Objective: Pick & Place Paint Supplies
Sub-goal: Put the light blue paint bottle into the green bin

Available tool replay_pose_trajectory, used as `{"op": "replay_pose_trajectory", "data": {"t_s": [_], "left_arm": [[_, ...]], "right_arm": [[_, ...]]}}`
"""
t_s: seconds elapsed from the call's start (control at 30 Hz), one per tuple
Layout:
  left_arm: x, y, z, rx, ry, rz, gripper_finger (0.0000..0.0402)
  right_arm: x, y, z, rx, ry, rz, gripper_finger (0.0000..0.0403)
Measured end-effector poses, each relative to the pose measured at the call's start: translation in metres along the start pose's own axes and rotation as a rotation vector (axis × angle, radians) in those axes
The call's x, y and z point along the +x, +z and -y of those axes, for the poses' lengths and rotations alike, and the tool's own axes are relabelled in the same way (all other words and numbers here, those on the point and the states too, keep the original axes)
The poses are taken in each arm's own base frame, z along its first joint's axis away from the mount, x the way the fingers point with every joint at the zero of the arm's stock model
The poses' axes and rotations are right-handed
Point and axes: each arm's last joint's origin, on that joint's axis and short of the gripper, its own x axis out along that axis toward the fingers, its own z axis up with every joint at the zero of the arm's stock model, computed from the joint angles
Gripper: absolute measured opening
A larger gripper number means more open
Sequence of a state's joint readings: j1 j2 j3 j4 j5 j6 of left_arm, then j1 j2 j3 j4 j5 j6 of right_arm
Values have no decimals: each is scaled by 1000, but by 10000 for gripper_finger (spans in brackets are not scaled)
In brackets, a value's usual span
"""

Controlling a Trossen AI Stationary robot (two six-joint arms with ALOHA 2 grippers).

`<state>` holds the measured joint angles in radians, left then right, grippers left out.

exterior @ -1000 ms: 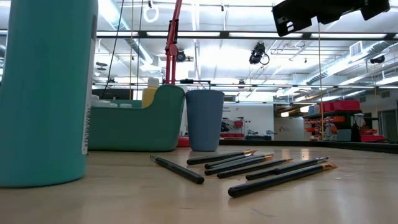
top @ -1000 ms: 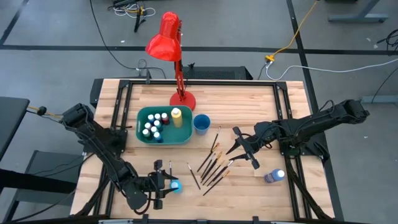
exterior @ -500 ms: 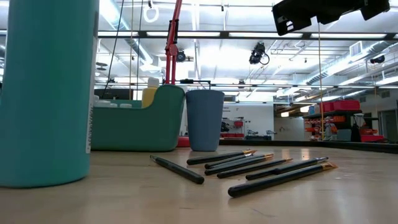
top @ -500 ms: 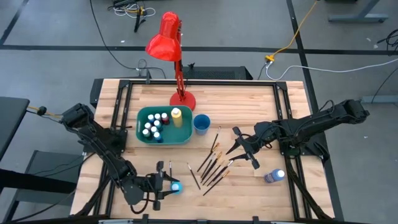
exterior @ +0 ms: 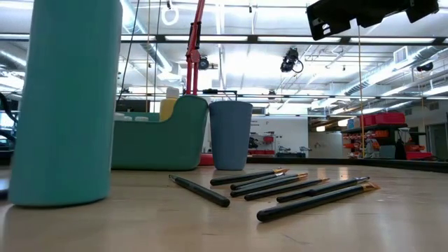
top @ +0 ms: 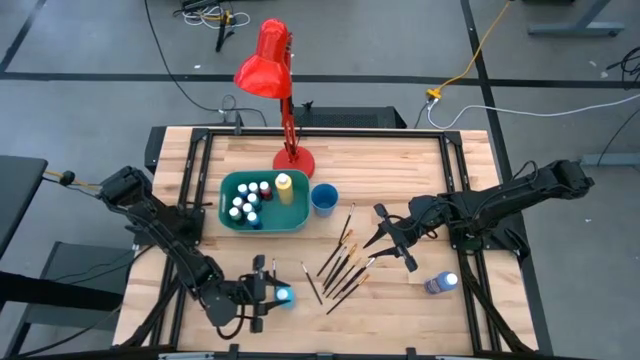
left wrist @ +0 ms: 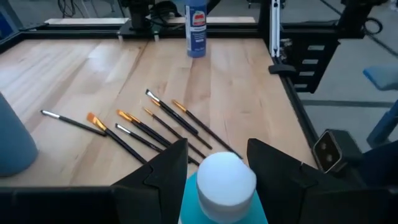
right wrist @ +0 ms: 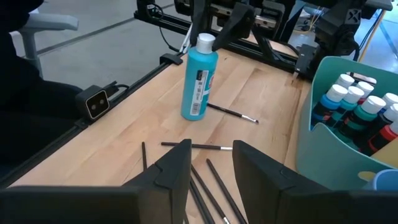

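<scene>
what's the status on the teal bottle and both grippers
Left gripper shut on upright teal bottle, front edge. Right gripper open, empty, over brushes. Nothing in the way.

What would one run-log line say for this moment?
left end effector: grips teal bottle, upright | right end effector: open, raised beside brushes

Grey floor [top: 90, 90]; red lamp [top: 266, 60]; wooden table [top: 390, 160]
</scene>
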<state>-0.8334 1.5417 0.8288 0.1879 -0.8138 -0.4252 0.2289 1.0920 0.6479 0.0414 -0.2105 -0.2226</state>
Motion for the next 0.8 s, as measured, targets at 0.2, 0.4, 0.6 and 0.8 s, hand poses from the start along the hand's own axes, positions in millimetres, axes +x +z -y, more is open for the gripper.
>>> {"op": "replay_pose_trajectory", "data": {"t_s": [0.2, 0.4, 0.6, 0.8], "left_arm": [[1, -3, -3, -53, 19, -33, 178], [1, -7, -6, -130, 45, -60, 178], [4, -6, -8, -104, 56, -58, 172], [8, -1, -13, -15, 65, -43, 127]], "right_arm": [[0, 0, 0, 0, 1, -3, 127], [0, -1, 0, 1, 1, -6, 127], [0, 0, 0, 1, 1, -6, 127], [0, 0, 0, 1, 1, -6, 127]]}}
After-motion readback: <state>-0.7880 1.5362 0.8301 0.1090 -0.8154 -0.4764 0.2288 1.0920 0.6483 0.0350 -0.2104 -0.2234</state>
